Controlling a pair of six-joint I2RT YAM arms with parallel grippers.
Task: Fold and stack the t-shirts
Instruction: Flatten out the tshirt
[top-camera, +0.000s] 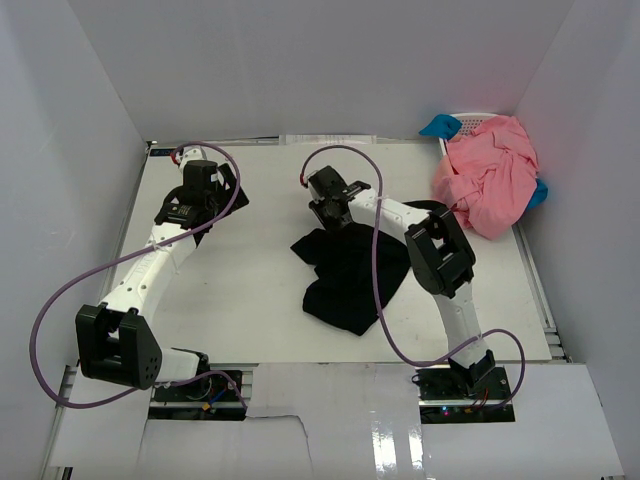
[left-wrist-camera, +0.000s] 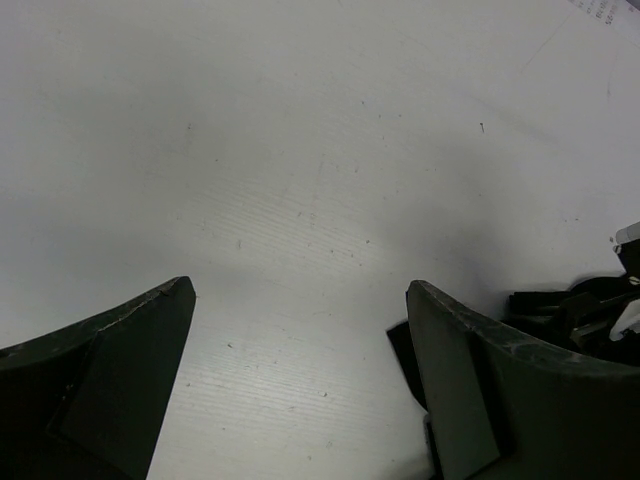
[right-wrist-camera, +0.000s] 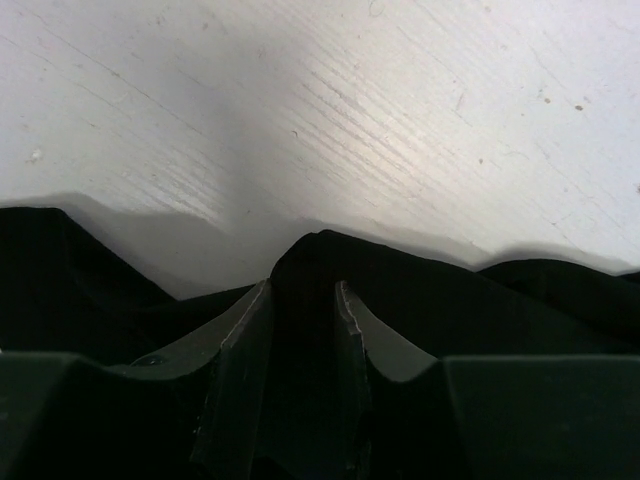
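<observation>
The black t-shirt (top-camera: 350, 275) lies crumpled on the white table, centre right. My right gripper (top-camera: 325, 224) is at the shirt's far left edge. In the right wrist view the right gripper (right-wrist-camera: 303, 290) is closing on a raised fold of the black t-shirt (right-wrist-camera: 320, 255). Salmon-pink t-shirts (top-camera: 490, 175) lie heaped at the far right corner. My left gripper (top-camera: 222, 196) is over the far left of the table, apart from the shirts. In the left wrist view the left gripper (left-wrist-camera: 300, 290) is open and empty above bare table.
A white basket (top-camera: 478, 118) with blue cloth sticking out holds the pink heap at the back right. White walls close in the table on three sides. Purple cables (top-camera: 60, 290) loop off both arms. Dark parts (left-wrist-camera: 585, 305) show at the right edge of the left wrist view.
</observation>
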